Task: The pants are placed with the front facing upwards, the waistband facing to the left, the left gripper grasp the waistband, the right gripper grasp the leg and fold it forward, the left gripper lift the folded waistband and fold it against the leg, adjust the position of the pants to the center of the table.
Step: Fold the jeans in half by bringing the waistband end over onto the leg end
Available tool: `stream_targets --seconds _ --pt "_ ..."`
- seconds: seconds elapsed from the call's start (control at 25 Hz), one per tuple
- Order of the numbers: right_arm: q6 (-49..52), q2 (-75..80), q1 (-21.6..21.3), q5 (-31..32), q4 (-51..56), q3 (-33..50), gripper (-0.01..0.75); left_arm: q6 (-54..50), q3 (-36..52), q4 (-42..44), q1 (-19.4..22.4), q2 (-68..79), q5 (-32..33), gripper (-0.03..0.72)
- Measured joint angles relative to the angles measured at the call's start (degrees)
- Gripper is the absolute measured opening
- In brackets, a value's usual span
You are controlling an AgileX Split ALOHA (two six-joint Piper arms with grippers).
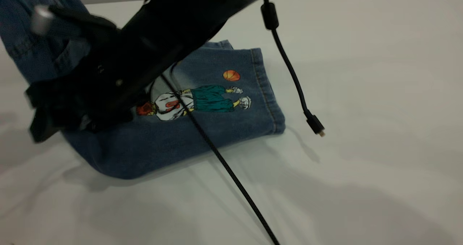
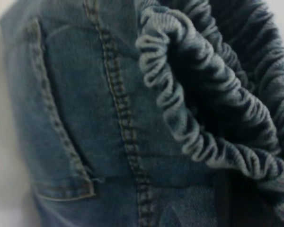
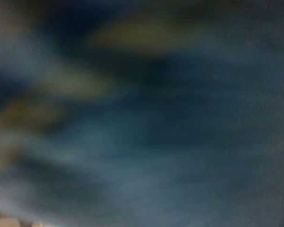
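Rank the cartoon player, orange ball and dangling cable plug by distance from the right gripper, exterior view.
From the right gripper, low at left:
1. Cartoon player, right beside it.
2. Orange ball, near the hem.
3. Cable plug, hanging beyond the pants.

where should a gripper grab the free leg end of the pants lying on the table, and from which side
Probably the stitched hem cuff of the leg, approached from the exterior view's right. There the pants end in a flat, layered edge lying on the table, with bare surface beside it, while a black arm covers their other end. Watch the dangling cable hanging nearby.
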Motion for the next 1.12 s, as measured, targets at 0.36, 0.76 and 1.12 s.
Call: stream_targets --seconds 0.36,0.76,1.12 --pt "1.43 -3.67 -8.6 7.69 -5.98 0.0 0.477 -1.54 -0.05 1.62 0.0 -0.84 -0.09 0.152" --pt "-1.33 -3.62 -9.1 29.33 -6.92 0.0 0.477 -1.54 -0.05 1.8 0.05 -0.79 -1.37 0.152" --pt "1.41 -3.5 -9.27 20.92 -14.24 0.0 0.477 -1.37 -0.05 1.24 0.0 -0.79 1.61 0.152"
